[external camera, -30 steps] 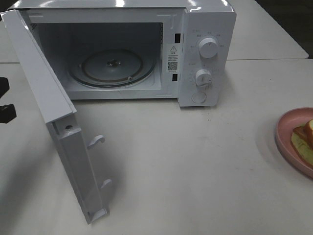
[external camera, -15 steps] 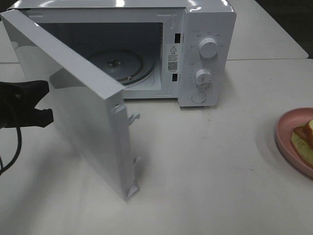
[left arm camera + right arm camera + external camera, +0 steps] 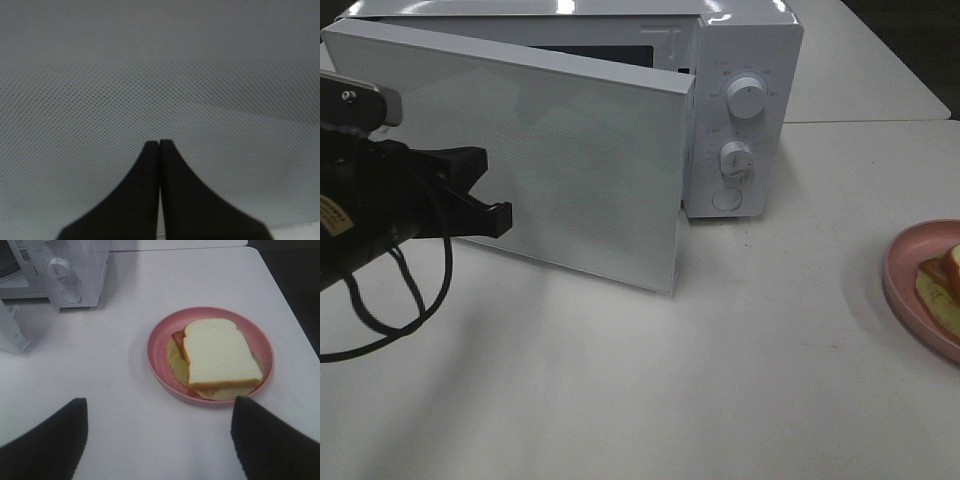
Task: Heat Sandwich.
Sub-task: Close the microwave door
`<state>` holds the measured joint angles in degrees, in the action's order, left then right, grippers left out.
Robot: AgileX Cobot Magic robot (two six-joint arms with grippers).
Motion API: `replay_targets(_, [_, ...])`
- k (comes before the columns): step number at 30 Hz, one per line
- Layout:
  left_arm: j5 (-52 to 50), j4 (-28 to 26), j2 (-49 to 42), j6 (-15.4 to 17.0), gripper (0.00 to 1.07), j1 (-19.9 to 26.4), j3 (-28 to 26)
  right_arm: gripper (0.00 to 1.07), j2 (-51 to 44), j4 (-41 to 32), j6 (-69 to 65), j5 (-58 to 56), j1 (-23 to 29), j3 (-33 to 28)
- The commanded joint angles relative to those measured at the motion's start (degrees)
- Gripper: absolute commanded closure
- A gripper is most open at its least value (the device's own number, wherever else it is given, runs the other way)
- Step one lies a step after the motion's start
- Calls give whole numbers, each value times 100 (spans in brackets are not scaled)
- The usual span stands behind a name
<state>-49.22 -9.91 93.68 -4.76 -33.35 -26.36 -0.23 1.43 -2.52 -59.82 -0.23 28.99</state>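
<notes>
The left gripper (image 3: 500, 218), jaws shut and empty, is pressing the microwave door (image 3: 580, 180) nearly closed while the sandwich (image 3: 217, 360) is lying on the pink plate (image 3: 157, 347) beneath the wide-open right gripper (image 3: 160, 440), suggesting the sandwich has already been taken out of the microwave.

Microwave (image 3: 740, 110) at table's (image 3: 720, 380) back, left hand (image 3: 485, 195) before its door (image 3: 570, 180), sandwich (image 3: 217, 357) on plate (image 3: 160, 365) far right

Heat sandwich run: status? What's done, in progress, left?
Done: sandwich taken out and set on the plate. The sandwich sits on its pink plate, outside the microwave. In hand: the shut left hand is against the half-shut door. Left: finish closing the door. The right hand is open.
</notes>
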Motion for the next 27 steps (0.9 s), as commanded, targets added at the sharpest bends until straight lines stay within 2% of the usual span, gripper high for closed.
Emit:
replay_targets(1, [29, -315, 120, -74, 106, -166, -275, 31, -155, -11, 74, 74, -40, -11])
replay_targets(10, [367, -401, 544, -126, 106, -395, -1094, 31, -155, -11, 74, 74, -40, -11])
replay_targets(27, [825, -435, 1289, -143, 106, -458, -2424, 31, -155, -11, 74, 74, -40, -11])
